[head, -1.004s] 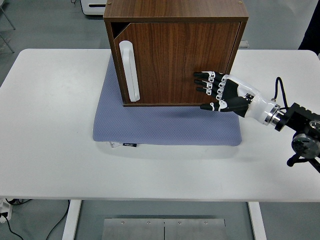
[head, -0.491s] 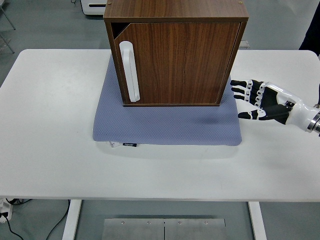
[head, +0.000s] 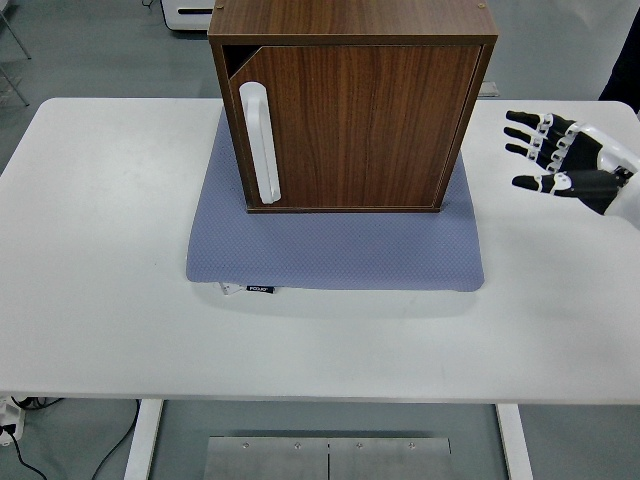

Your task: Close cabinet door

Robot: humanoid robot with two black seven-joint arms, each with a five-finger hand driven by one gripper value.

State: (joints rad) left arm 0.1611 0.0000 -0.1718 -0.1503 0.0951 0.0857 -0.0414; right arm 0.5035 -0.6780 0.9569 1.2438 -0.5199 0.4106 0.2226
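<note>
Boxy dark walnut-grain wooden cabinet (head: pixel 352 105), white bar handle (head: pixel 258 143), on blue-grey textured mat (head: pixel 335 250); right hand (head: pixel 565 160) at right edge, fingers spread, empty.

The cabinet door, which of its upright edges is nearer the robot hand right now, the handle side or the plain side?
The plain right edge of the cabinet door is nearer the right hand. The white handle sits on the far left edge.

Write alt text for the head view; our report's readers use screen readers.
A wooden cabinet sits on a blue mat on a white table, its door shut, with a white handle. The right hand, fingers spread, is beside it, touching nothing.
</note>
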